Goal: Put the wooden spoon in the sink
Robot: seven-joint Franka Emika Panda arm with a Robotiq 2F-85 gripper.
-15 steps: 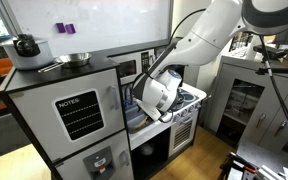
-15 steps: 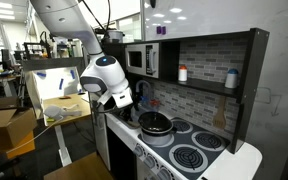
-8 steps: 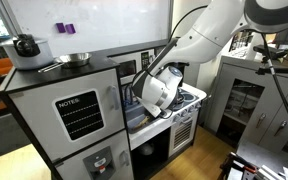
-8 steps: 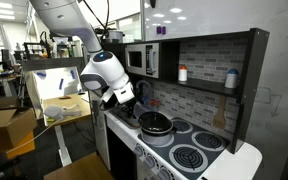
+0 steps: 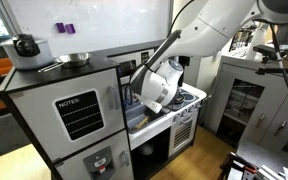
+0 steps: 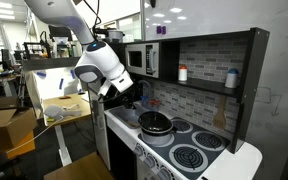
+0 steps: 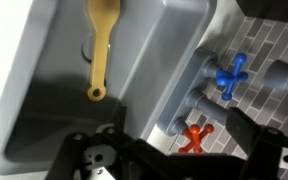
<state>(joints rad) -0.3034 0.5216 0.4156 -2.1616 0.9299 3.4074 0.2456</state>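
Observation:
The wooden spoon [image 7: 101, 45] lies inside the grey sink [image 7: 39, 110] in the wrist view, with its handle end pointing toward the camera. My gripper [image 7: 169, 150] is open and empty above the sink's near rim, its dark fingers spread wide at the bottom of the frame. In both exterior views the gripper [image 5: 155, 93] [image 6: 117, 92] hangs over the toy kitchen's sink [image 5: 141, 122]. The spoon is visible in the first of those views.
A blue tap handle [image 7: 230, 78] and a red one [image 7: 195, 138] sit beside the faucet pipes against the grey tile wall. A dark pan [image 6: 156, 123] stands on the stove next to the sink. A metal pan [image 5: 76, 58] and a pot [image 5: 25, 45] sit on the toy fridge.
The gripper and wrist have lifted up and away from the sink over the last second. Nothing else has moved.

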